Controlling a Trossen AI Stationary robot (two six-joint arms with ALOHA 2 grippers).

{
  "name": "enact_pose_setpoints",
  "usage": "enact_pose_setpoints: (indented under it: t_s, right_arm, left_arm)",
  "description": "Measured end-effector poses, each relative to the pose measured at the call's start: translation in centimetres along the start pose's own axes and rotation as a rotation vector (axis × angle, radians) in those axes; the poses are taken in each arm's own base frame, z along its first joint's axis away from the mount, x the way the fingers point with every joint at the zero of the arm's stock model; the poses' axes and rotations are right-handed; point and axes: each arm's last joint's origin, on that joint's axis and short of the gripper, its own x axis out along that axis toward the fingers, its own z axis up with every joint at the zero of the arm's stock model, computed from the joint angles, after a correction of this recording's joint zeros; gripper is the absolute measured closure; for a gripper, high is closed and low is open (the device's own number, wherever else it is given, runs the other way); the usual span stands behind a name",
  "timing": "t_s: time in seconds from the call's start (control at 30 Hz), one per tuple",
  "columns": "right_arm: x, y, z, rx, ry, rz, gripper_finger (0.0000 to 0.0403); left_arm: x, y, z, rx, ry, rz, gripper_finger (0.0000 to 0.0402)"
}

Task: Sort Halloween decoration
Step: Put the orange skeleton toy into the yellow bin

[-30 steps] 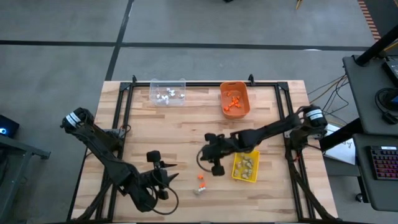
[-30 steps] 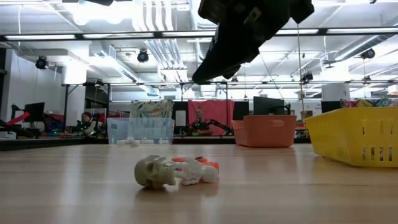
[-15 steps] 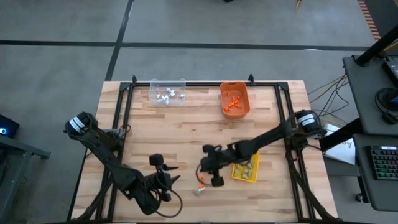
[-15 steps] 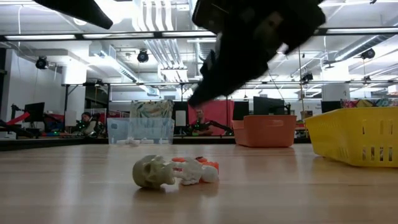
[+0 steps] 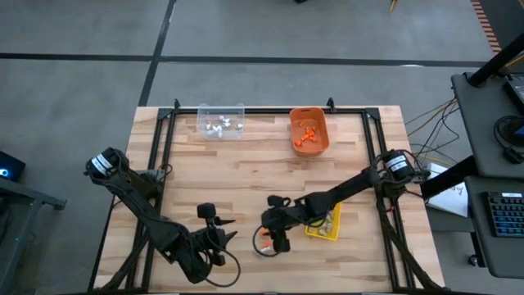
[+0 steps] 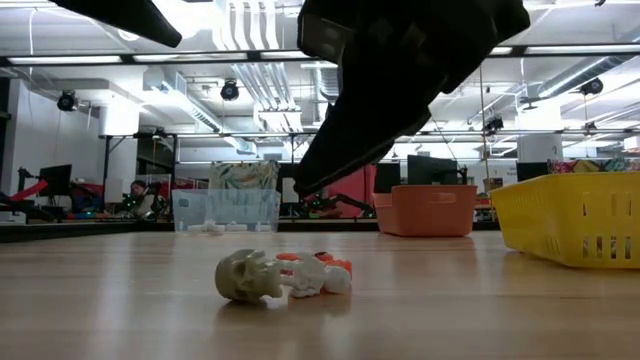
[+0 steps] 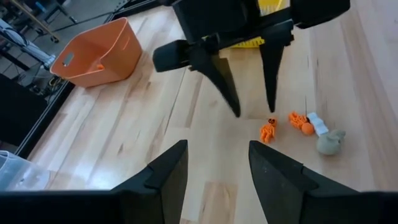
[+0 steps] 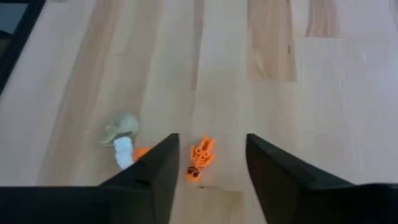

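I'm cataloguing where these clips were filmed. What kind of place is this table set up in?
Probably a robotics lab or workshop in a large open industrial hall. Exposed ceiling ducts run overhead, more workstations with a seated person stand behind the wooden table, and a desk with a keyboard sits beside it.

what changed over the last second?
The right gripper moved from beside the yellow bin toward the table's front, came down over the loose trinkets, and opened; an orange trinket lies between its fingers, not yet gripped. The left gripper came down slightly; the trinkets and bins stayed put.
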Motion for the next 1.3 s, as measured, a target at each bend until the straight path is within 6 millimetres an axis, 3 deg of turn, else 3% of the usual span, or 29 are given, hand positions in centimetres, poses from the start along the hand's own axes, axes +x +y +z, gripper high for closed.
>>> enact_pose_setpoints:
  t_s: [0.1,0.23,0.53,1.03,1.3]
  right_arm:
    - [0.0,0.2,0.0,-0.008,-0.004,-0.005,0.02]
    - [0.0,0.7,-0.2,-0.024,-0.009,-0.016,0.0181]
    - [0.3,1.2,-0.8,-0.045,-0.082,-0.025,0.0192]
    - [0.9,0.5,-3.6,0.012,-0.078,-0.043,0.0197]
    - [4.0,0.5,-4.3,-0.008,-0.041,-0.053,0.0197]
  left_arm:
    - [0.0,0.0,0.0,-0.001,0.0,0.001,0.0249]
    - [0.0,0.0,0.0,0.0,0.0,0.002,0.0249]
    - [0.0,0.0,0.0,0.015,-0.004,0.008,0.0249]
    - [0.1,0.1,0.1,0.032,-0.004,0.01,0.0249]
    - [0.2,0.2,0.1,0.027,-0.005,0.015,0.0249]
